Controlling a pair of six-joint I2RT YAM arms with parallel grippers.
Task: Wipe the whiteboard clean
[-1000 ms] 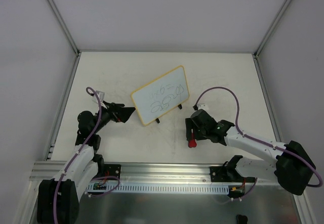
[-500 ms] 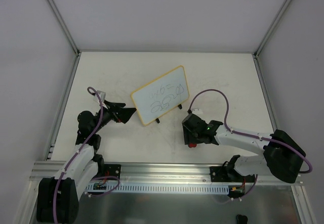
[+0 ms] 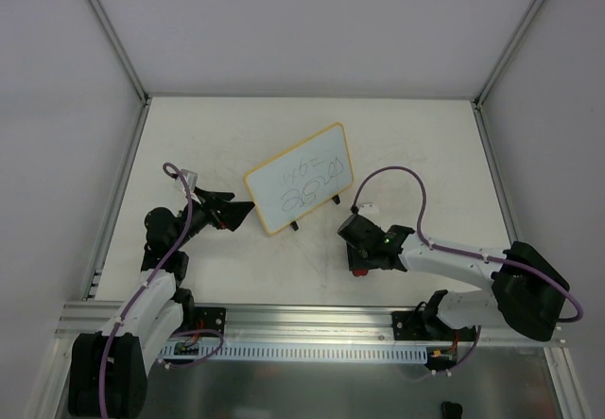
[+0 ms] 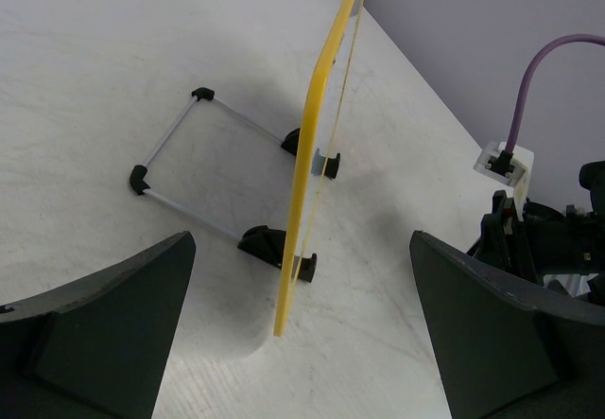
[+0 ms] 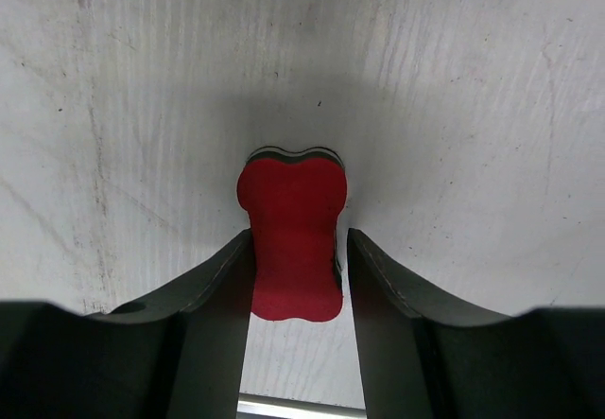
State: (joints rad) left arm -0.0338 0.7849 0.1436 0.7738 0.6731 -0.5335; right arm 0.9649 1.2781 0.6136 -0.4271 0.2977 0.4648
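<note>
The whiteboard [image 3: 301, 190] stands tilted on two black feet in the middle of the table and carries dark handwriting. The left wrist view shows it edge-on as a thin yellow frame [image 4: 319, 154]. My left gripper [image 3: 241, 213] is wide open just left of the board's lower left corner, and that corner lies between its fingers [image 4: 301, 239] without touching them. A small red eraser [image 3: 358, 270] lies on the table near the front. My right gripper [image 3: 360, 256] is down over it. Its fingers straddle the eraser [image 5: 291, 239]: the left one touches it and the right one leaves a thin gap.
A wire prop frame [image 4: 170, 154] with black corner pieces lies behind the board. Grey enclosure walls surround the table [image 3: 425, 145]. An aluminium rail [image 3: 312, 322] runs along the near edge. A purple cable [image 3: 397, 173] loops above the right arm.
The right gripper has shifted slightly toward the front and settled lower over the red eraser, hiding most of it from above. The left arm and the board have barely moved.
</note>
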